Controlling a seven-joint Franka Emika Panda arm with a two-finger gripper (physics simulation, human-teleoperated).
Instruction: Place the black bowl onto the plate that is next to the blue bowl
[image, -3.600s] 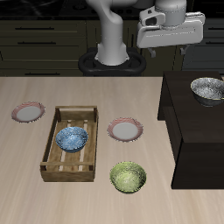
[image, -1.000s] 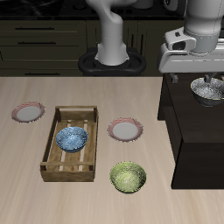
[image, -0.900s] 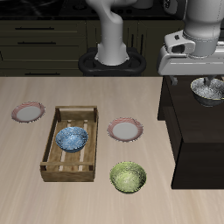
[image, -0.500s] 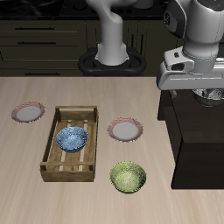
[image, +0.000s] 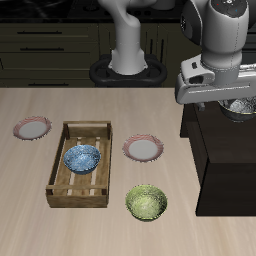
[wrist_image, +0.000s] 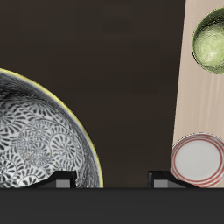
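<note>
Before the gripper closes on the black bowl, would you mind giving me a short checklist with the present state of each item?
1. Gripper over the black bowl: ok; the wrist view shows the bowl close below, on the dark stand.
2. Fingers straddling the bowl's rim: cannot tell; only the fingertips show, beside the rim.
3. Jaws open: ok, with a gap between the tips.
4. Plate free: ok, nothing on it.
5. Right plate chosen: ok; it lies beside the wooden tray holding the blue bowl.
6. Yellow-green bowl off the plate: ok, nearer the table's front edge.
</note>
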